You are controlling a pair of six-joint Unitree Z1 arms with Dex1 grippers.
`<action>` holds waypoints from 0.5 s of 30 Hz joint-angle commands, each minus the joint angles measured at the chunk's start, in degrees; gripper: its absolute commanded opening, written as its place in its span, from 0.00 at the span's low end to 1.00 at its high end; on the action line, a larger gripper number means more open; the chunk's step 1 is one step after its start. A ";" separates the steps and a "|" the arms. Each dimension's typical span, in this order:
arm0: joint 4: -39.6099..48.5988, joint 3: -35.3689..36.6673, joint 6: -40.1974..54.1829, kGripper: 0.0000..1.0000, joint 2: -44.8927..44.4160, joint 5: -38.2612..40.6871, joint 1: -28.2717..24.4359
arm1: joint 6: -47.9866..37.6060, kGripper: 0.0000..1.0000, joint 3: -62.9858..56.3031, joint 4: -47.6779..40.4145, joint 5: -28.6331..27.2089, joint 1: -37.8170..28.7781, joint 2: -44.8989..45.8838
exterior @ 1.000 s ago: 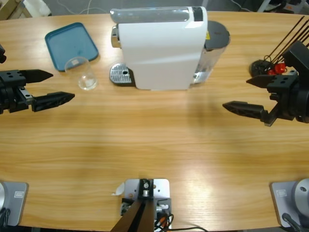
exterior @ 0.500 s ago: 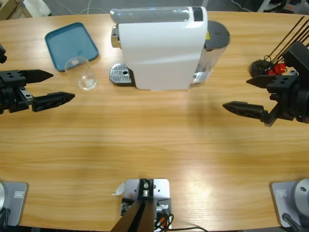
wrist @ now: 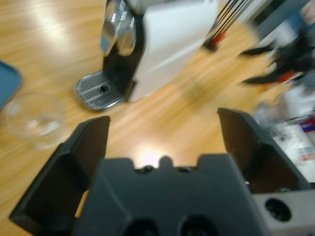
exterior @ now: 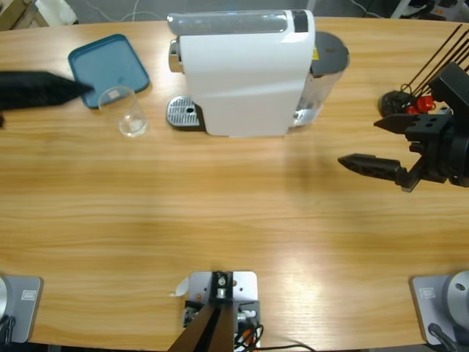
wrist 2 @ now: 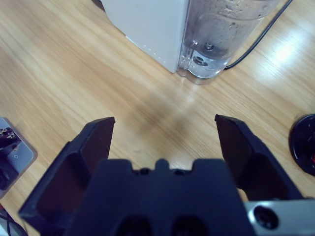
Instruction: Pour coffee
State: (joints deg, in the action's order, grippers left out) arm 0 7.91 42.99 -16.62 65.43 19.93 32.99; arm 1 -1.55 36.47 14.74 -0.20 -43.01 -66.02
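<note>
No coffee shows in any view. A clear glass (exterior: 130, 111) (wrist: 34, 120) stands empty on the table, left of the white coffee machine (exterior: 245, 73) (wrist: 167, 44) and its metal drip grate (exterior: 183, 112) (wrist: 98, 90). My left gripper (exterior: 44, 89) (wrist: 162, 132) is a dark streak at the far left, beside the glass and apart from it, jaws open and holding nothing. My right gripper (exterior: 366, 144) (wrist 2: 162, 128) hovers open and unloaded at the right, facing the machine's clear water tank (wrist 2: 221, 34).
A blue tray (exterior: 108, 68) (wrist: 7, 86) lies behind the glass at the back left. A black stand with thin rods (exterior: 401, 99) sits at the far right behind the right gripper. A cable runs from the machine's back (wrist 2: 261, 39).
My left gripper has swung quickly toward the table's back, from level with the glass's front to beside the blue tray. The right arm, glass and machine have not moved.
</note>
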 commanded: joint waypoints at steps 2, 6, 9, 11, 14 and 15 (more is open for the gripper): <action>-3.69 8.72 -13.86 0.87 13.04 24.24 -12.37 | 0.49 0.89 -0.52 1.01 -0.68 -0.64 -0.49; -14.13 9.13 -21.93 0.84 21.59 28.69 -14.97 | 0.32 0.89 -0.76 1.01 -0.82 -0.64 0.91; -22.89 9.13 -28.70 0.81 27.21 29.57 -15.89 | 0.23 0.89 -0.96 0.99 -0.85 -0.64 1.51; -28.21 9.13 -32.44 0.81 30.18 30.41 -16.17 | 0.18 0.89 -0.99 0.99 -0.85 -0.64 1.68; -34.95 9.02 -36.96 0.73 33.52 33.43 -16.20 | 0.14 0.89 -0.99 0.91 -0.85 -0.67 1.58; -36.27 8.90 -37.75 0.72 34.22 34.37 -16.20 | 0.14 0.89 -0.96 0.91 -0.85 -0.67 1.51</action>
State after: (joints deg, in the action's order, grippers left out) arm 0 -17.02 52.24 -46.72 90.51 49.22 17.47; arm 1 -1.55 36.48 14.79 -0.20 -43.06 -65.72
